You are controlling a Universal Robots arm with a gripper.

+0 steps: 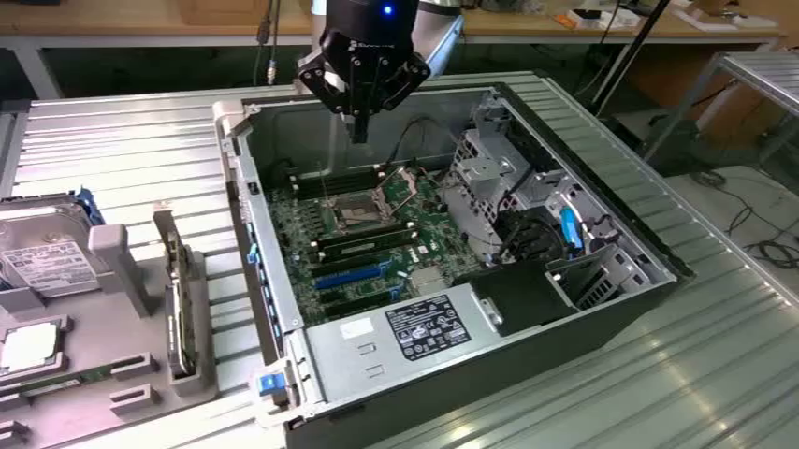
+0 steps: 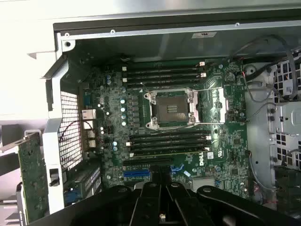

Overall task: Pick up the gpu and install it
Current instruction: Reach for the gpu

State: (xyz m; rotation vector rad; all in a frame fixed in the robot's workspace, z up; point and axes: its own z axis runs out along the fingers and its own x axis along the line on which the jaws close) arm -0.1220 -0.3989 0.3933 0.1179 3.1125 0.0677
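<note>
Gripper [image 2: 162, 195] sits closest to the wrist camera, jaws fully closed on nothing, poised above the open computer case [image 1: 265, 271]. Wrist view details the motherboard [image 2: 141, 122], its bare CPU socket [image 2: 171, 108] and the blue expansion slot [image 2: 136, 173]. Exterior view places the gpu [image 1: 180, 301] on edge in a grey fixture [image 1: 125, 271] at lower left, outside the case wall, near a hard drive [image 1: 37, 257].

The motherboard [image 1: 362, 220] is green, with 1 bright blue slot [image 1: 351, 276]. The hand [image 1: 359, 134] is black. The surface [image 1: 112, 150] is silvery with ribbed stripes. The power supply [image 1: 362, 354] is grey, its label [image 1: 428, 325] black.
</note>
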